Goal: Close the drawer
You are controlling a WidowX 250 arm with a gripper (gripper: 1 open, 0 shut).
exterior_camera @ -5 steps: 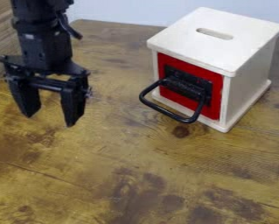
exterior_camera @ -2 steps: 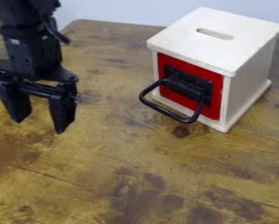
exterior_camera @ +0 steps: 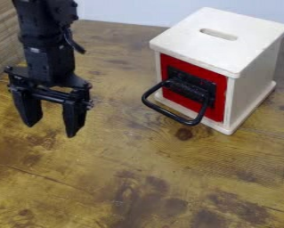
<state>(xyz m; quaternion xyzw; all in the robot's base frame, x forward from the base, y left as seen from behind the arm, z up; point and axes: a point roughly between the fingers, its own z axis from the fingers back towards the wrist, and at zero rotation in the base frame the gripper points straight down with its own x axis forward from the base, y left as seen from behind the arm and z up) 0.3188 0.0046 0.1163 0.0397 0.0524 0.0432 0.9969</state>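
Keeping clear of the red-fronted drawer [exterior_camera: 213,100], which looks shut
The two-finger gripper [exterior_camera: 52,116], fingers spread wide and nothing between them, hangs well apart from the cream cube [exterior_camera: 254,76]; likely no push needed on the black loop handle [exterior_camera: 168,114]. Worn brown wood tabletop [exterior_camera: 109,183], pale wall [exterior_camera: 138,11] behind.

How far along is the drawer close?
Front panel of the drawer looks flush with the wooden cube, so closing appears done, though this angle can't rule out a small gap. In hand: nothing; the gripper hangs open, well apart from the loop handle. Left: probably only confirming it's fully seated.
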